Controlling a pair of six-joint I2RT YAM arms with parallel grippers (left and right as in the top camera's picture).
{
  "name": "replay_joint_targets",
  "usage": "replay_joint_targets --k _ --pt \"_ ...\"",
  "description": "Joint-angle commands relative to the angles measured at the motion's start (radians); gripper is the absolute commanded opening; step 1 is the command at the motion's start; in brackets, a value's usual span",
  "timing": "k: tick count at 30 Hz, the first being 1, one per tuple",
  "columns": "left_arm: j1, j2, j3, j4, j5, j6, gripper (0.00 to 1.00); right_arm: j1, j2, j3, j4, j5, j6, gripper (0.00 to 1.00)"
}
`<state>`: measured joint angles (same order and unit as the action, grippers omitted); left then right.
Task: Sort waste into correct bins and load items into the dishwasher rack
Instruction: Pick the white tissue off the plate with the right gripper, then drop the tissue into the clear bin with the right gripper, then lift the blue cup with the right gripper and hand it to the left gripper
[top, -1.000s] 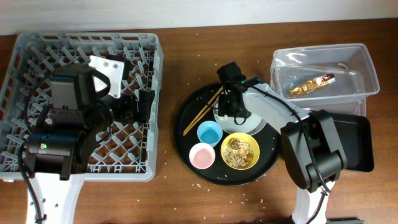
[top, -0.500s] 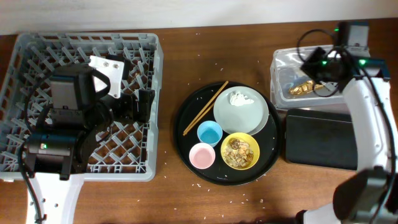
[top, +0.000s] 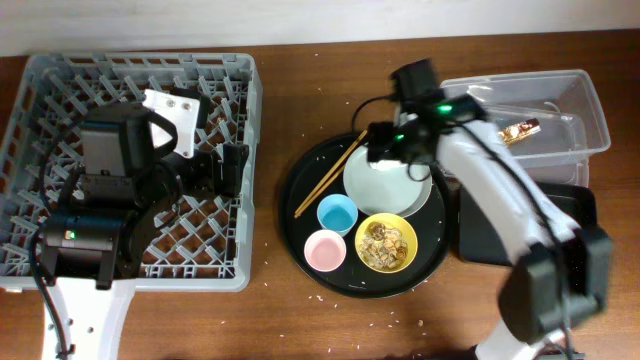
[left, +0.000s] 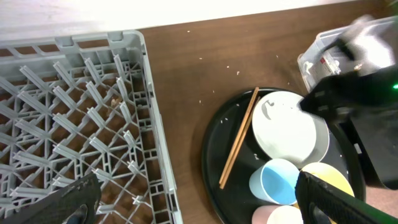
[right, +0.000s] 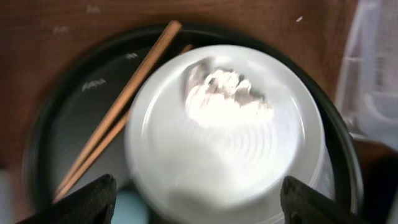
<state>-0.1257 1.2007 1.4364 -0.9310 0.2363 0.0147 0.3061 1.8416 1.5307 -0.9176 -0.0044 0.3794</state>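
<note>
Scrap (right: 227, 96), crumpled and probably light and soft, on plate (right: 180, 168) beneath wide-spread right claw (right: 202, 198); best pinched across its raised middle.

Even bright indoor light, soft shadows, overhead sharp, right wrist view motion-blurred throughout

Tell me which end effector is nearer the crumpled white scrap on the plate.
Right. The right end effector hangs open over the plate holding the scrap. The left end effector sits over the dishwasher rack, well off to the side.
</note>
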Motion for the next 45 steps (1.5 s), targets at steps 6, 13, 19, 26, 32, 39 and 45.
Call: replay_joint_targets --k 6,13,19,26,32,39,45 --pt "0.004 -0.002 0.017 0.001 0.011 -0.003 0.99 -0.027 0.216 -0.022 0.137 0.054 0.048 0.53" --pt "0.004 -0.002 0.017 0.001 0.011 -0.003 0.99 -0.028 0.236 -0.118 0.217 0.042 0.048 0.43" --pt "0.004 -0.002 0.017 0.001 0.011 -0.003 0.99 -0.093 0.062 0.067 -0.016 -0.114 -0.023 0.04" --pt "0.004 -0.002 0.017 0.001 0.011 -0.003 0.99 -0.373 -0.085 0.152 -0.063 0.005 0.130 0.04" --pt "0.004 -0.002 0.017 0.001 0.011 -0.003 0.99 -0.464 -0.038 0.157 -0.021 -0.149 -0.073 0.57" --pt "0.004 -0.002 0.017 -0.001 0.014 -0.003 0.99 -0.134 -0.215 0.148 -0.298 -0.353 -0.095 0.59" --pt "0.004 -0.002 0.017 -0.048 0.037 -0.002 0.99 0.161 -0.133 -0.108 -0.164 -0.142 0.018 0.60"
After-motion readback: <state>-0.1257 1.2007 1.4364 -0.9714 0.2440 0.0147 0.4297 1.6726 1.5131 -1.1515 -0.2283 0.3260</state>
